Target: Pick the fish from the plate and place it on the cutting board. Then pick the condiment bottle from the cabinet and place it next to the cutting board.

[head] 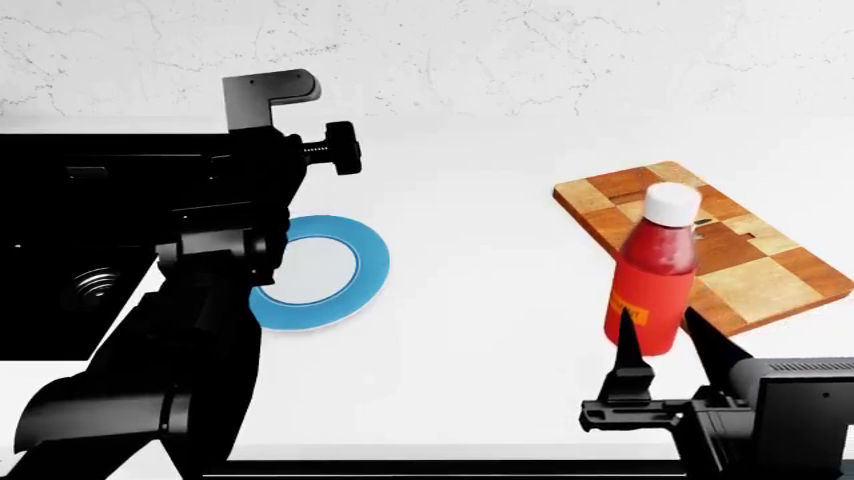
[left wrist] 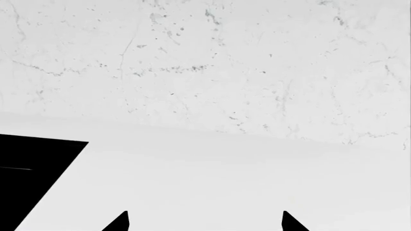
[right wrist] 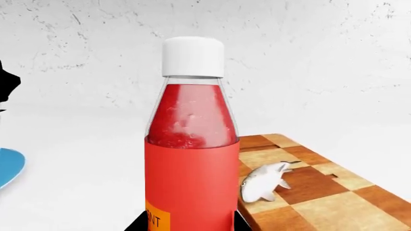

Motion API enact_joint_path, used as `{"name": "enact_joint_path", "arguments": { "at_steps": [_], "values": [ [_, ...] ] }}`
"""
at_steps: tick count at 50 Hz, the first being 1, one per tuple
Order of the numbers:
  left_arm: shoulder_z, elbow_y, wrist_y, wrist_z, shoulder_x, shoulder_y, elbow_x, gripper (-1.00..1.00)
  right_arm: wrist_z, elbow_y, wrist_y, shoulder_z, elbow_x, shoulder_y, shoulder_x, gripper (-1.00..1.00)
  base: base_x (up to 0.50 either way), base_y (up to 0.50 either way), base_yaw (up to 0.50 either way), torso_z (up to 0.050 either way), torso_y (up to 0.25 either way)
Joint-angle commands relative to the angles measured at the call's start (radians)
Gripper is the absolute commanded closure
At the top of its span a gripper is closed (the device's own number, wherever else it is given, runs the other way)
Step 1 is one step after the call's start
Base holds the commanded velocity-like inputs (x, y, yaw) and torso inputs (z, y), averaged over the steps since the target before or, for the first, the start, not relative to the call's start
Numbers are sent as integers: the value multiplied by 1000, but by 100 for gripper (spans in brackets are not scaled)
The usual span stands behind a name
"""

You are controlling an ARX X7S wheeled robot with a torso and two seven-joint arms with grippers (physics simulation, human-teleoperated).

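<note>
Red plastic condiment bottle (head: 655, 272) with white cap is held upright in the air at centre right of the head view, beside the near edge of the checkered wooden cutting board (head: 747, 262), where the small silvery-grey fish (right wrist: 263, 183) already lies; the blue-rimmed round plate (head: 358, 285) sits bare at centre left. Right gripper (head: 665, 350) holds the bottle near its base; left gripper (left wrist: 205, 220) is spread and holds nothing. Risk: release on the board's edge could tip the bottle, though open white counter (head: 494, 330) lies leftward.
</note>
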State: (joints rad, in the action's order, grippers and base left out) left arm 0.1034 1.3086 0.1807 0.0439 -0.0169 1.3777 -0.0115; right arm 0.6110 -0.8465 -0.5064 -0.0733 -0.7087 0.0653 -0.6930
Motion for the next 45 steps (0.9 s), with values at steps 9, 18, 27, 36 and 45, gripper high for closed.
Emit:
{"name": "enact_joint_path", "arguments": {
  "at_steps": [9,18,27,36,45],
  "values": [
    [0,0,-1,1,0,0,-1,-100,-37,75,53,-54,122,17,25,100,0,0,0,0,0],
    [-1,0,-4,2,0,-2,0,-100,-55,112,94,-54,132,34,38,100,0,0,0,0,0],
    [-3,0,-4,2,1,-1,0,-100,-58,132,105,-44,126,30,42,100,0,0,0,1,1],
    [-6,0,-6,3,0,-2,0,-100,-70,178,123,-42,131,18,51,100,0,0,0,0,0],
    [-7,0,-5,3,0,-1,-1,-100,-74,209,120,-58,143,-8,59,100,0,0,0,0,0]
  ]
}}
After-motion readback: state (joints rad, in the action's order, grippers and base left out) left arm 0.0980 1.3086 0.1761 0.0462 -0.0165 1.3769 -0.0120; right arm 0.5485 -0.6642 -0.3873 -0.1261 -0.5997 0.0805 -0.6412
